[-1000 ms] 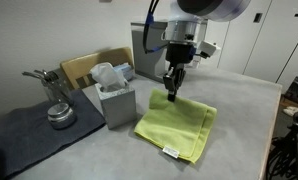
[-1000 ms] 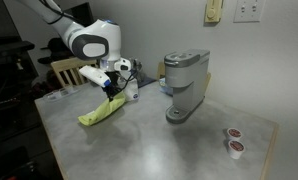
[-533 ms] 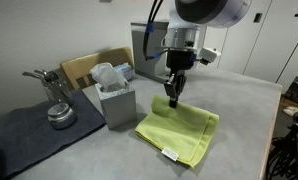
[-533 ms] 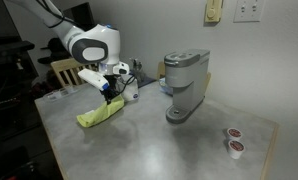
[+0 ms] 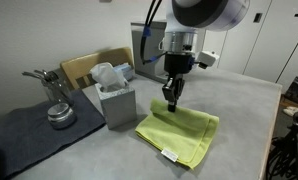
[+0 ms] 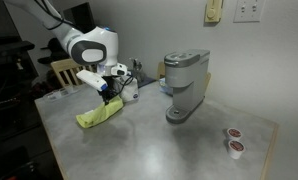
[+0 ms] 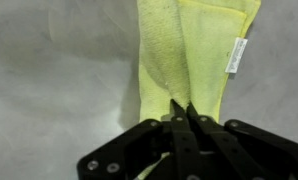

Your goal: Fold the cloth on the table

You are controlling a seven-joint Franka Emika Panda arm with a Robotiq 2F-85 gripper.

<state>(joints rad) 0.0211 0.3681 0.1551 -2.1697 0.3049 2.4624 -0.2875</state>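
The lime cloth (image 5: 179, 133) lies on the light-grey table (image 5: 239, 110). My gripper (image 5: 171, 102) is shut on the cloth's far edge and lifts it a little, so the cloth rises in a fold toward the jaws. In the wrist view the cloth (image 7: 179, 50) hangs from the closed fingertips (image 7: 180, 107), with its white tag (image 7: 236, 55) at the upper right. In an exterior view the cloth (image 6: 97, 115) drapes down from the gripper (image 6: 107, 93) onto the table (image 6: 149, 140).
A grey tissue box (image 5: 111, 95) stands just beside the cloth. A dark grey mat (image 5: 29, 128) with a metal pot (image 5: 59, 115) lies beyond it. A wooden chair (image 5: 89, 65) stands behind. A coffee machine (image 6: 184, 85) and two pods (image 6: 232, 140) sit further along the table.
My gripper has come down a little and drawn the held cloth edge over the rest of the cloth, which now lies more bunched beneath it.
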